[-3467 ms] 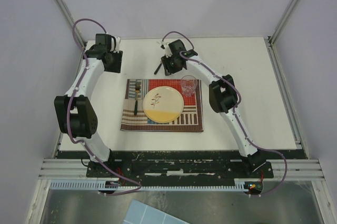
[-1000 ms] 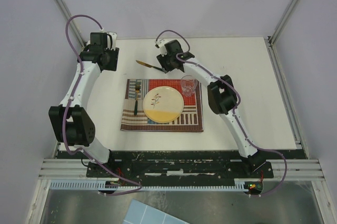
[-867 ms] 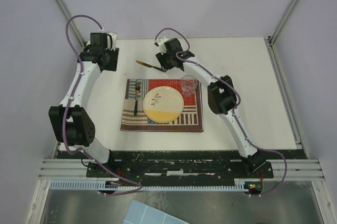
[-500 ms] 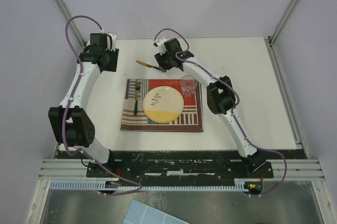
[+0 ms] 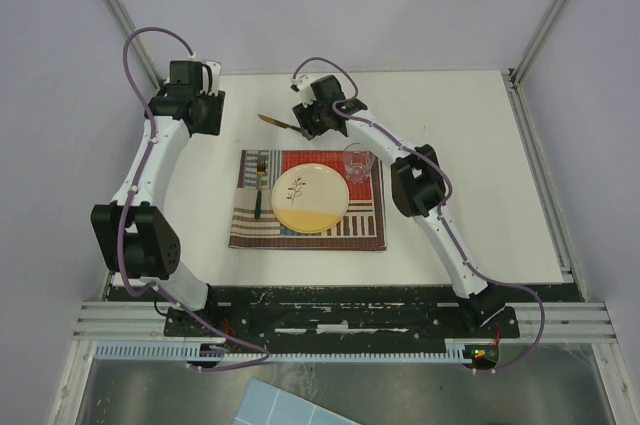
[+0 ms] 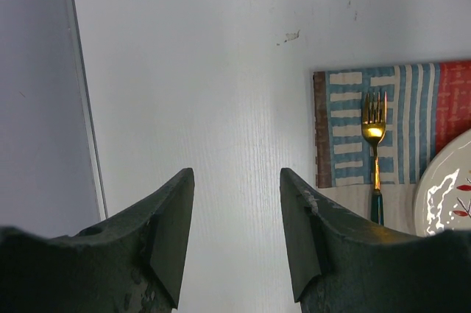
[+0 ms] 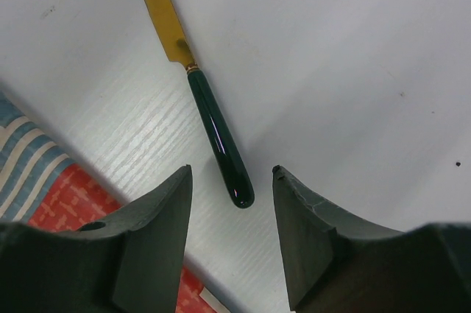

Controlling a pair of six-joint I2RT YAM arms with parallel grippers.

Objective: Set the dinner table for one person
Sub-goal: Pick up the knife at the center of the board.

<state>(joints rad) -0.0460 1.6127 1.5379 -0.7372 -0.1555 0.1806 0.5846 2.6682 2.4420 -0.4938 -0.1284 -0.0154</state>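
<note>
Starting at the far left: left end effector (image 6: 235,179) hanging over bare desk (image 5: 480,175) near its metal-framed left edge. Jaws parted to a middling gap, gripping nothing, only white surface showing between them.

Moving right onto the desk's middle: one cloth placemat (image 5: 352,227), rectangular, patched from red, blue and beige striped panels, lying flat. Resting on its left strip, one fork (image 6: 374,143) with gold tines pointing away from the arm bases and a dark green handle, just beside the plate without touching it.

Lying beyond the placemat's far edge on bare desk, apart from the cloth: one knife (image 7: 213,132), with a flat gold blade and a glossy, rounded dark green handle, set at a slant with the blade toward the far left.

Sitting mid-placemat: one round plate (image 5: 310,197), cream shading to yellow, smooth and shiny, printed with a small sprig.

Poised right over the knife's handle end: right end effector (image 7: 229,173), jaws spread either side of the handle with a gap on both sides, gripping nothing.

Standing upright on the placemat's far right corner, just beside the plate's rim: one clear glass (image 5: 358,160), with the right arm's white forearm passing close behind it.

Showing a faint wood-like grain up close: the white, flat desk surface.
</note>
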